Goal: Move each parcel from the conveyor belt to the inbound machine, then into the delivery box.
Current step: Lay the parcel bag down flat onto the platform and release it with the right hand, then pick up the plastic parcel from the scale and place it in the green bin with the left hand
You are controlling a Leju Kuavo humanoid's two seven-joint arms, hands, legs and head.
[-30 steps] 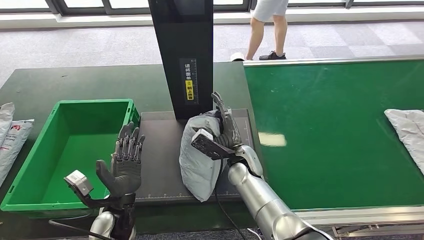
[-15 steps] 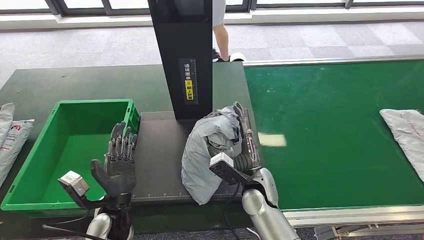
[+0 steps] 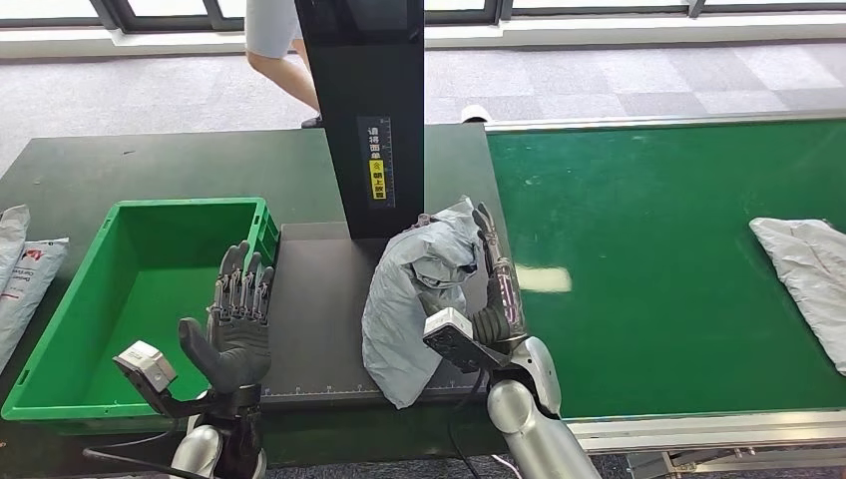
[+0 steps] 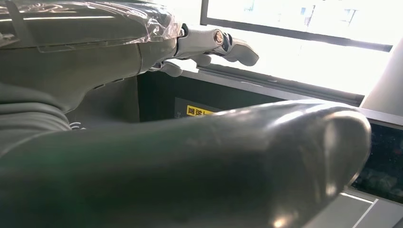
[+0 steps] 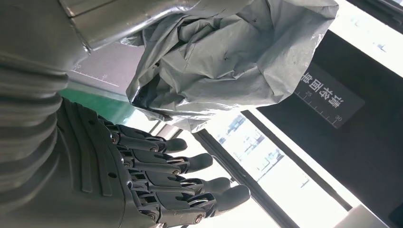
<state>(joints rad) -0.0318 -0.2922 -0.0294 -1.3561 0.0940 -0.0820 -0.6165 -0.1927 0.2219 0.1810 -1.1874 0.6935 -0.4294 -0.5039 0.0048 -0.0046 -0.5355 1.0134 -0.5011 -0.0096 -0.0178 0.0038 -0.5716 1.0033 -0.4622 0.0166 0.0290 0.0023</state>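
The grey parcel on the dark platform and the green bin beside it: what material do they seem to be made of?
Grey parcel: seemingly thin plastic film, slightly glossy; it creases and crumples into sharp folds. Green bin: probably rigid moulded plastic, smooth, with a thick rim and straight walls.

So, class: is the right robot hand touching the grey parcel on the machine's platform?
Apart. The right wrist view shows the right robot hand with fingers straight and bright background between them and the grey parcel.

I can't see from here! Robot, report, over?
Both hands, left and right, open. Grey parcel on scanner plate, right fingers beside it. Green box unblocked.
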